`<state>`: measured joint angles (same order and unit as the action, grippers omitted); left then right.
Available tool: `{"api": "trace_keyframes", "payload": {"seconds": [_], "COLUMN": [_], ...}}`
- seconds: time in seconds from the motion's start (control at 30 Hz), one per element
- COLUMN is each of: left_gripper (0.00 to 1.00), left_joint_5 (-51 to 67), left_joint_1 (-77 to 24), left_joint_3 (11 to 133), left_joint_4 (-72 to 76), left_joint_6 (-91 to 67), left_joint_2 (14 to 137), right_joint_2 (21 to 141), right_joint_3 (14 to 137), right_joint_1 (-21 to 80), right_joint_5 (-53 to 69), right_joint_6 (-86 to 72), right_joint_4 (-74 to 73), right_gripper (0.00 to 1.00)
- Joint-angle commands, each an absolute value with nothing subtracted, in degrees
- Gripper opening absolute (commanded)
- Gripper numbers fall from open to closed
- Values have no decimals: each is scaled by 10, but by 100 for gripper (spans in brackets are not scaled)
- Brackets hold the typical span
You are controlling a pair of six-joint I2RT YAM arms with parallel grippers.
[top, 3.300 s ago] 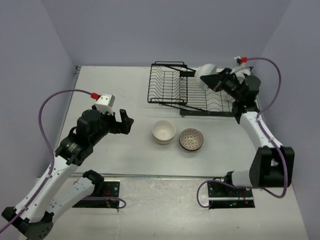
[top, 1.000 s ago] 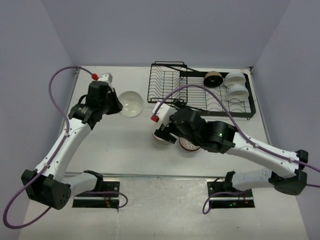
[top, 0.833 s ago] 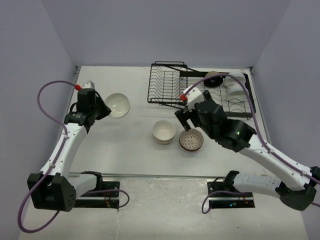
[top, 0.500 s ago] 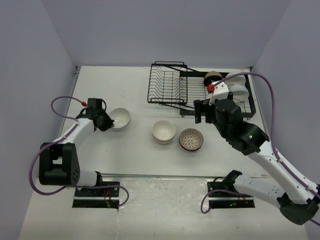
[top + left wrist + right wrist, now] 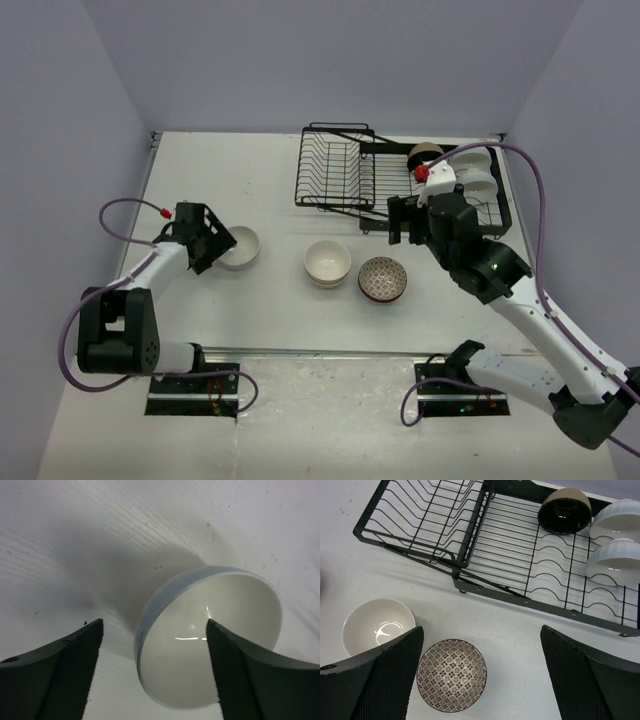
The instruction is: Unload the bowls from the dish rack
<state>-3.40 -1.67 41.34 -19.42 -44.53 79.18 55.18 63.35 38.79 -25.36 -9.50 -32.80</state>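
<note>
While the left fingers (image 5: 212, 243) stood apart low over the left part of the surface (image 5: 200, 180), a white bowl with a pale blue outside (image 5: 241, 247) sat upright on it just beyond them. In the left wrist view its rim showed between the two tips, one tip clear of it and the other overlapping its edge, and whether that one touched I could not tell; nothing was gripped. The right fingers (image 5: 403, 223) were spread wide and held nothing, hanging above the near edge of the dish rack (image 5: 335, 172). Out of the rack, near the middle of the surface, a cream bowl (image 5: 327, 262) and a brown-patterned bowl (image 5: 383, 279) sat upright just beside each other. At the far right end of the rack's flat tray lay a tan bowl with a black inside (image 5: 426, 156), tipped on its side, and right of it a white ribbed bowl (image 5: 468, 160) with a second white bowl (image 5: 479, 185) just in front of it
</note>
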Motion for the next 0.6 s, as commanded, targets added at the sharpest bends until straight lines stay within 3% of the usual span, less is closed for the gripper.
{"api": "trace_keyframes", "payload": {"seconds": [0.0,0.07,0.23,0.37,0.57], "left_gripper": [83,100,100,100,100], "left_joint_5": [-18,5,14,62,-173], "left_joint_1": [-17,-19,-23,-62,-130], "left_joint_3": [414,433,513,583,573], "left_joint_4": [-171,-199,-265,-278,-359], "left_joint_6": [-450,-448,-405,-295,-241], "left_joint_2": [762,736,572,467,370], "right_joint_2": [559,572,583,572,641], "right_joint_3": [633,635,601,542,447], "right_joint_1": [367,348,223,127,-50], "right_joint_5": [-239,-217,-61,-67,25], "right_joint_6": [-116,-127,-199,-320,-579], "right_joint_4": [-309,-309,-228,-120,76], "right_gripper": [99,99,99,99,99]}}
